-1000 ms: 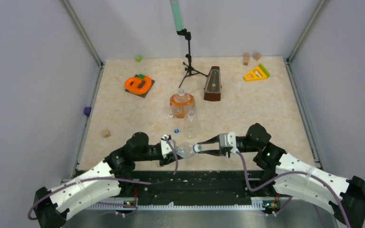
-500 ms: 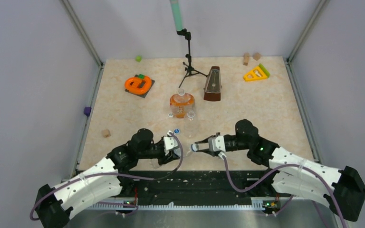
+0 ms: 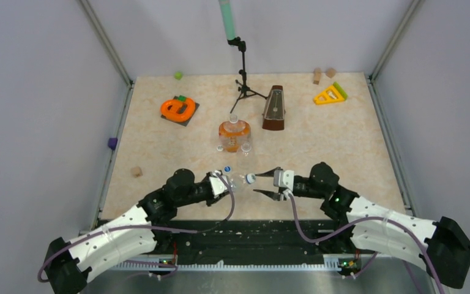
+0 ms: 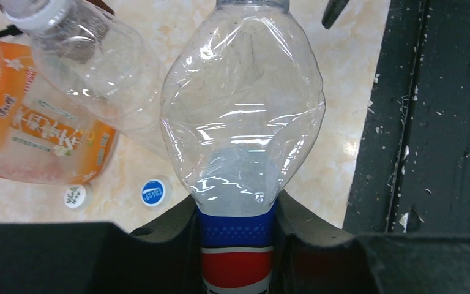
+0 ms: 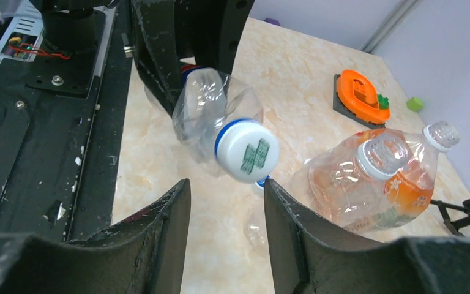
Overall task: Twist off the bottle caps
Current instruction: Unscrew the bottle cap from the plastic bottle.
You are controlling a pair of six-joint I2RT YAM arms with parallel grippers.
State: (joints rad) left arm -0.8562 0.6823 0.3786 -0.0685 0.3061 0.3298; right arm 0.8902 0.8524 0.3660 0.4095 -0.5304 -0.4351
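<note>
Holding the blue-label bottle (image 4: 242, 122) level over the counter (image 3: 343, 141), left end effector (image 3: 225, 183) clamps its middle so the white cap (image 5: 246, 151) faces the right end effector (image 5: 226, 220), whose jaws stand open just short of it.

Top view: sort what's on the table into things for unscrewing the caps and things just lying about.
For the job: blue-label bottle, fitted white cap, orange bottle, clear bottle, loose blue cap, loose white cap.
Lying about: metronome, orange toy, yellow triangle, wooden blocks, green cube, tripod stand.
</note>
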